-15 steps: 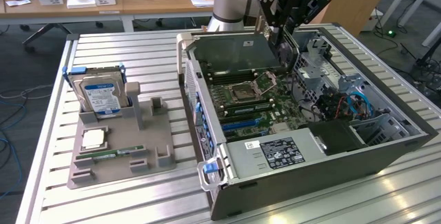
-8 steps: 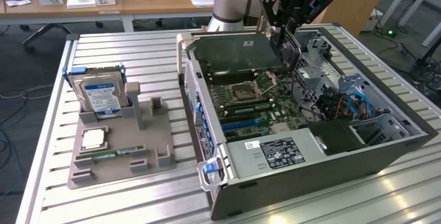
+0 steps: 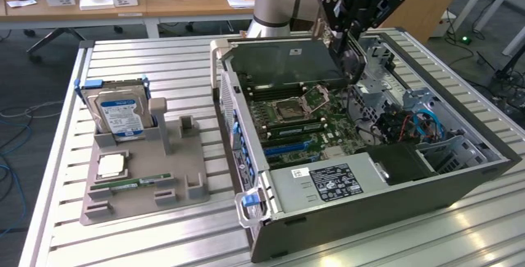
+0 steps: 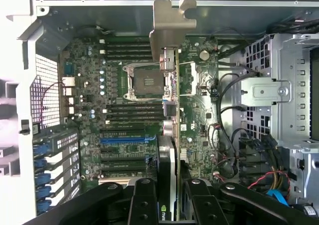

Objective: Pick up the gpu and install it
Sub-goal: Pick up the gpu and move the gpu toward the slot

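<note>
My gripper [image 3: 353,30] hangs over the far side of the open computer case [image 3: 459,175], shut on the gpu [image 3: 348,58]. The card hangs edge-down above the motherboard [image 3: 296,122]. In the wrist view the gpu [image 4: 171,150] shows edge-on between my black fingers [image 4: 144,205], its green board and black shroud running up to the silver end bracket [image 4: 169,23]. My gripper [image 4: 172,207] clamps the card's near end. The card floats above the motherboard [image 4: 119,110], to the right of the processor socket [image 4: 147,80], apart from the blue and black expansion slots [image 4: 122,139].
On the exterior view's left, a grey holder tray [image 3: 139,193] carries a silver hard drive with a blue label [image 3: 120,116], a processor chip [image 3: 110,165] and a narrow green memory stick [image 3: 135,183]. Drive cages and cables [image 3: 418,125] crowd the case's right side. Desks stand behind.
</note>
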`<act>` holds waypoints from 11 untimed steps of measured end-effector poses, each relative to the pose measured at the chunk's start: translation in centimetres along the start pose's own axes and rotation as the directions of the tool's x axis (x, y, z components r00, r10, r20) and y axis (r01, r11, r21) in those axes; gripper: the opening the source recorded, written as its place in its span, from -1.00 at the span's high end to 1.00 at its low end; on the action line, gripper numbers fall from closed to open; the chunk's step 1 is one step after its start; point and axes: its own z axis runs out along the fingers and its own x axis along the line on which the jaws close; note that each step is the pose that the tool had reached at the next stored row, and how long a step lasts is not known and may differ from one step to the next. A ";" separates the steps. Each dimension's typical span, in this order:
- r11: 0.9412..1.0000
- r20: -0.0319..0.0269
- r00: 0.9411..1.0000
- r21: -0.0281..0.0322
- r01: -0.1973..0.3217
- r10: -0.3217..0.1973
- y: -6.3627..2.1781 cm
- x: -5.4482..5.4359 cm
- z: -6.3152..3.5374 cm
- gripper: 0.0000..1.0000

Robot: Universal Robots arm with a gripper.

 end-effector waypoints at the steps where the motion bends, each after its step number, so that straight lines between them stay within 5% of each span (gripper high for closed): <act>1: 1.000 0.000 1.000 0.000 0.000 0.000 0.00 0.0 0.00 0.47; 11: 1.000 0.000 1.000 0.000 0.000 0.000 0.00 0.0 0.31 0.47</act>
